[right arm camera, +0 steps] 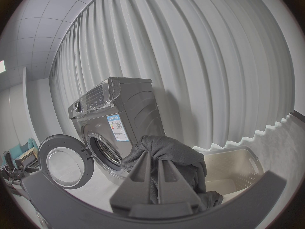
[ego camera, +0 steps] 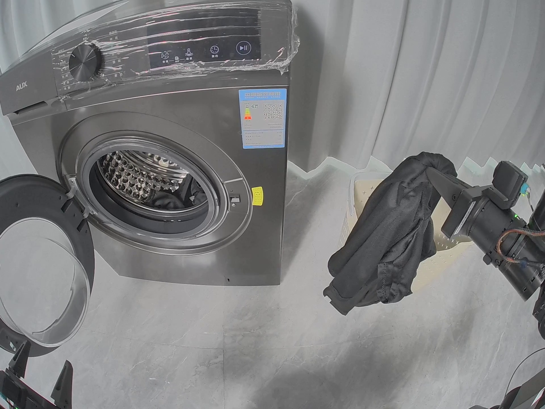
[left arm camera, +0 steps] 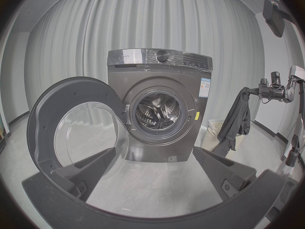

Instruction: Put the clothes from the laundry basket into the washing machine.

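Note:
A dark grey garment (ego camera: 386, 228) hangs from my right gripper (ego camera: 436, 174), which is shut on its top fold, above the cream laundry basket (ego camera: 361, 191) at the right. In the right wrist view the fingers (right arm camera: 144, 172) pinch the garment (right arm camera: 171, 150) with the basket (right arm camera: 235, 166) below. The grey washing machine (ego camera: 170, 137) stands at the left, its round door (ego camera: 34, 257) swung open; dark clothing (ego camera: 170, 199) lies in the drum. My left gripper (ego camera: 42, 373) sits low by the open door, fingers (left arm camera: 95, 169) spread wide and holding nothing.
White curtains (ego camera: 409, 58) hang behind the machine and basket. Pale marble-look floor (ego camera: 238, 336) stretches between the machine and the basket.

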### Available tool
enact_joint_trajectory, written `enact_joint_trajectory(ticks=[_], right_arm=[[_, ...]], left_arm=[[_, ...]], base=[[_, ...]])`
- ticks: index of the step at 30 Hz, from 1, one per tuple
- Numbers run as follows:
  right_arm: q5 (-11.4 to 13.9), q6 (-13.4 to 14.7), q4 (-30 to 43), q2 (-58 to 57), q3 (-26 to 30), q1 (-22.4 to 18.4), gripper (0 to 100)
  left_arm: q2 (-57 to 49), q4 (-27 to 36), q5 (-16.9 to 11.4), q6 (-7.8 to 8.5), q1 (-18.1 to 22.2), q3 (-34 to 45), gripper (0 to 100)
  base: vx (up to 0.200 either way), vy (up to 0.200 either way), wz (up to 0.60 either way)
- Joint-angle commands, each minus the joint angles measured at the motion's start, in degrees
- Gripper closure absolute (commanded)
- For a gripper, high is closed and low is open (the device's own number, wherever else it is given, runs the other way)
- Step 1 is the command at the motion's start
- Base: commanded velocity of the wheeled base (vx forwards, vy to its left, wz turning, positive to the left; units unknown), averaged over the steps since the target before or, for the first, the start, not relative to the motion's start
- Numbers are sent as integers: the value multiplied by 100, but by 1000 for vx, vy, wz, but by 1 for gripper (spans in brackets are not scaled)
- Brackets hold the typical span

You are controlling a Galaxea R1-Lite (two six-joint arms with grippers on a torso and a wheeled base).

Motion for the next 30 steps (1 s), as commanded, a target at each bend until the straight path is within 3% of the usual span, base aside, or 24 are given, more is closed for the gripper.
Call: enact_joint_trajectory(ticks=[1, 13, 19, 30], right_arm=[[1, 1, 1, 24, 28, 5, 100], [1, 10, 1, 33, 37, 5, 100], [1, 10, 1, 42, 45, 5, 100], [1, 19, 1, 33, 45, 5, 100]], left_arm=[[-94, 0, 2, -1, -2, 84, 0], [-94, 0, 2, -1, -2, 84, 0], [-94, 9, -7, 16, -2, 84, 0], [-94, 9, -7, -1, -2, 84, 0]], base=[[0, 200, 0], [0, 200, 0], [0, 0, 0], [-164, 0, 0]])
